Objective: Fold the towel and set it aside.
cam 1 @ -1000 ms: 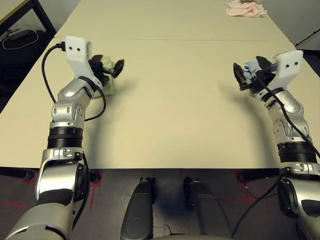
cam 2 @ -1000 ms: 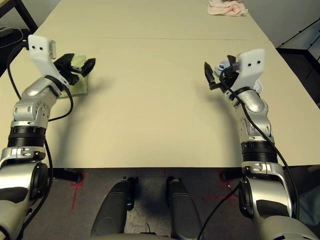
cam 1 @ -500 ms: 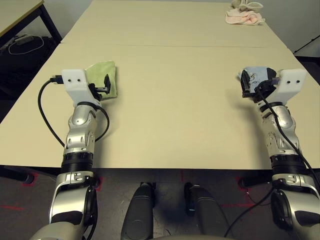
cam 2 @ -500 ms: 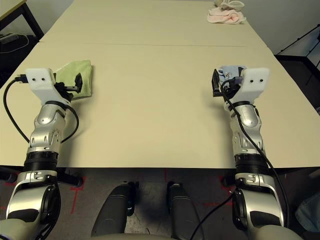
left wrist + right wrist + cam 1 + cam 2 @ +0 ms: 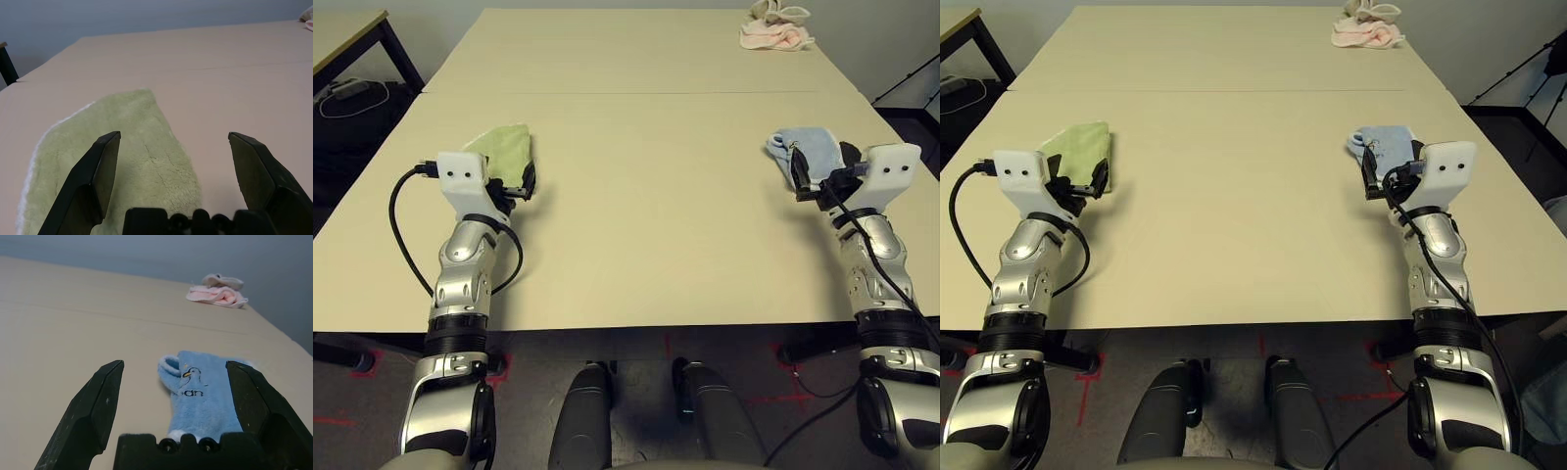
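**Both grippers wide open, green towel folded at the table's left edge**

My left gripper [image 5: 171, 171] stands with its two black fingers spread as wide as they go, holding nothing — the towel [image 5: 505, 149] lies just ahead of and partly under it. The towel is light green terry, folded into a broad, uneven shape, flat on the table [image 5: 646, 176] close to its left edge and about midway along that side. In my left wrist view the green pile runs away between my fingers, with a line of white edging along its outer side; my left finger [image 5: 90, 181] hangs over the cloth, and I cannot tell whether it touches.

My right gripper [image 5: 173, 406] is likewise fully spread and empty. Just ahead of it lies a pale blue towel [image 5: 1386, 145], folded, near the table's right edge — a small embroidered duck and dark lettering show on its top face, and a white-edged fold curls at its inner side. My right fingers stand on either side of it in the wrist view, apart from the cloth.

A pink cloth [image 5: 773, 35] sits bunched at the far right corner of the table, well apart from both towels. A seam crosses the tabletop beyond the two towels.
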